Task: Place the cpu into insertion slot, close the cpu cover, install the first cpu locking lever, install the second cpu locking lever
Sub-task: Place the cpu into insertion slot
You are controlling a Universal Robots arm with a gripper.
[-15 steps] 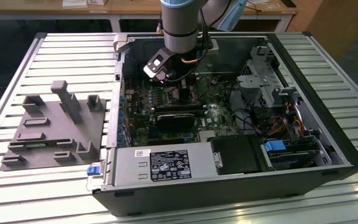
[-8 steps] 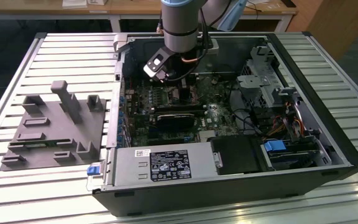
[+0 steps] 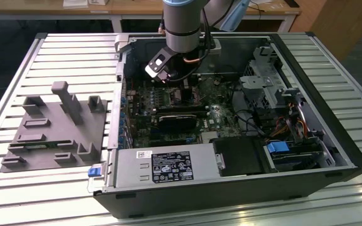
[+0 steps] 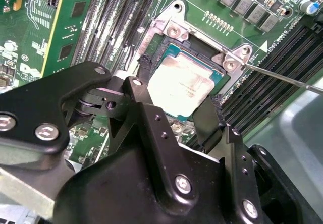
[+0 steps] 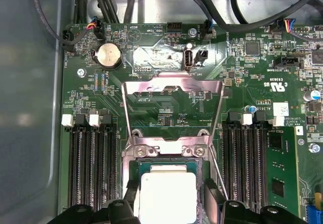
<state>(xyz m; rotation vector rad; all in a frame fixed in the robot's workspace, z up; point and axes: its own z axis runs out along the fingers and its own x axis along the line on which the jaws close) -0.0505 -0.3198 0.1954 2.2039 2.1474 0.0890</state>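
The cpu (image 4: pixel 181 85) (image 5: pixel 168 196), a flat square chip with a silvery-beige top, lies in the insertion slot (image 4: pixel 174 30) (image 5: pixel 166 146) on the green board. My gripper (image 4: pixel 175 93) (image 5: pixel 170 200) (image 3: pixel 171 82) hangs right over it, open. One black finger (image 4: pixel 144 72) stands on each side of the chip, with a small gap to its edges in the first wrist view. The cpu cover (image 5: pixel 171 86), a grey metal frame, is flipped back off the slot and stands tilted up off the board. A thin locking lever (image 4: pixel 285 78) sticks out beside the slot.
Long black memory slots (image 5: pixel 93 168) (image 5: pixel 247 158) flank the socket. In the exterior view the open computer case (image 3: pixel 332 141) lies on a slatted table, with a black heatsink block (image 3: pixel 177 121), a power supply (image 3: pixel 162 167) and cables inside. A grey fixture (image 3: pixel 55 127) sits at the exterior view's left.
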